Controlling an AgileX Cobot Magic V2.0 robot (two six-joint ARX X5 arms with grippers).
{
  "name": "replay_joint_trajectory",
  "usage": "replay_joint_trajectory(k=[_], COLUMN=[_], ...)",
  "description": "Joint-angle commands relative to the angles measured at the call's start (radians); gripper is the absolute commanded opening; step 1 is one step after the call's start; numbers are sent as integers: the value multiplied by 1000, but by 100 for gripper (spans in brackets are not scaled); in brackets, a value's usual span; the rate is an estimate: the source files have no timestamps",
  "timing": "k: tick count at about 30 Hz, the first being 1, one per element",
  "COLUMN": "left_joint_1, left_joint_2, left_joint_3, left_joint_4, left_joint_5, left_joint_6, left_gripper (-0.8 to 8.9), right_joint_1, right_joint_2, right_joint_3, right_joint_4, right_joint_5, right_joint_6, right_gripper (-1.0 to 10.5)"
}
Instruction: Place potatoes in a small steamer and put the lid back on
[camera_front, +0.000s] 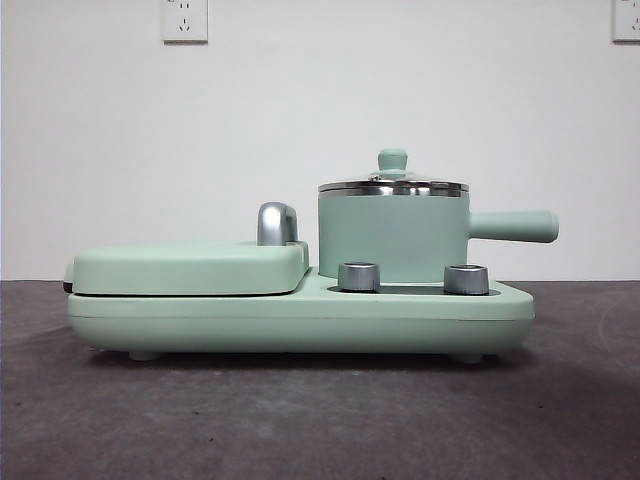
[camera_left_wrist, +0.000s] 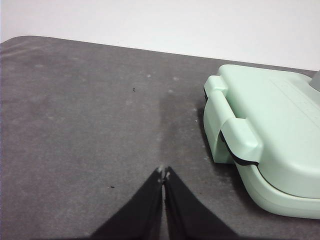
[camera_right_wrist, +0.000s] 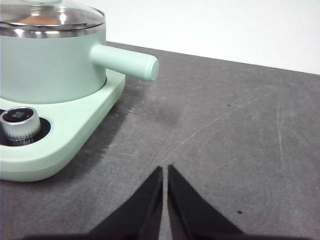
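We see the pot (camera_front: 392, 238) seated on its green base (camera_front: 300, 318) with the lid (camera_front: 393, 184) resting on the steel rim, knob up. Through the glass in the right wrist view an orange-brown patch shows, probably the potato (camera_right_wrist: 42, 19) already inside, which would explain why the lid is on; we judge the task finished or nearly so.

Our right gripper (camera_right_wrist: 165, 172) sits low over the bare table, jaws pressed together and holding nothing. The pot lies ahead of it and off to one side, its handle (camera_right_wrist: 125, 62) pointing toward the open table in front of the jaws.

Our left gripper (camera_left_wrist: 163, 173) is likewise closed and empty, with the griddle (camera_left_wrist: 270, 135) just ahead to one side, cover down. Both arms seem parked clear of the appliance so nothing gets knocked.
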Motion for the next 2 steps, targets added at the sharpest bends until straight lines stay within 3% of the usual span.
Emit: replay_joint_trajectory(k=[1,2], left_joint_1=[0,0], left_joint_2=[-1,-1], left_joint_3=[-19,-19], left_joint_4=[13,13], left_joint_5=[-3,-3], left_joint_6=[3,3], left_gripper=[6,6], right_joint_1=[1,1], right_joint_2=[1,1], right_joint_3=[-5,-5], right_joint_4=[9,9], right_joint_5=[1,1], right_joint_6=[13,13], right_gripper=[13,13])
